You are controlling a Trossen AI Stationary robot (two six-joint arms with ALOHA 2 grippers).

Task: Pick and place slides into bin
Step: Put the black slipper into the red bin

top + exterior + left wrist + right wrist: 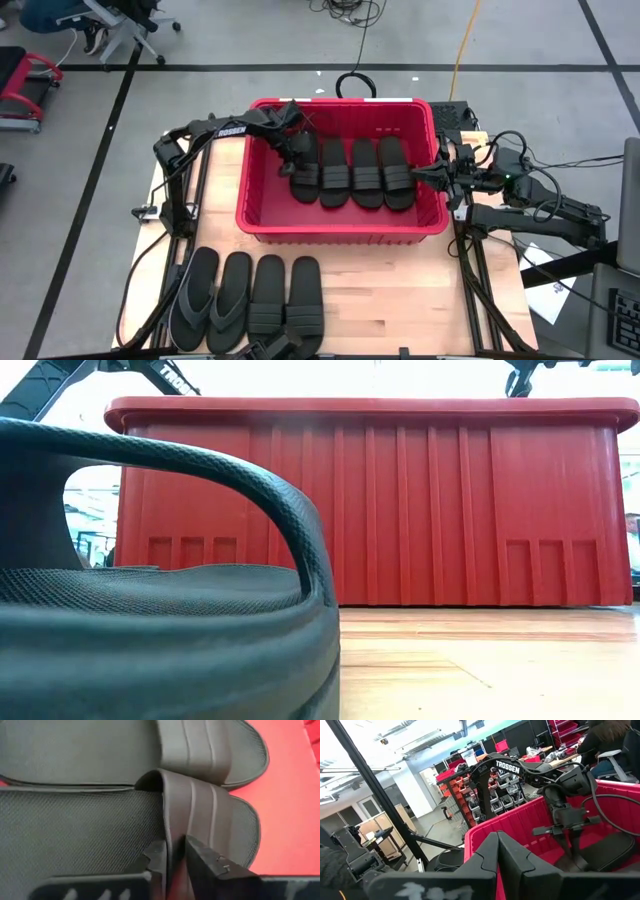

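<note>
Large red rectangular plastic bin (262, 215) with thick rim, set at the far middle of the wooden table (400, 300); four black foam slides with wide ribbed bands (352, 172) lined side by side on its floor. Left gripper (297, 160) lowered inside the bin over the leftmost of these slides (210, 815), fingers (155, 862) narrowly parted astride the edge of its ribbed strap, touching or nearly so; firm grip or loosened hold not decidable. Right gripper (496, 842) parked at the bin's right rim, fingers pressed together, nothing between them. Four more slides (245, 305) left in a row on the table near its front edge, outside the bin: two with Y-shaped thong straps at the left, two banded ones just beside them. Nearest slide's strap (250, 480) arched across the low view, with the bin's ribbed red wall behind
</note>
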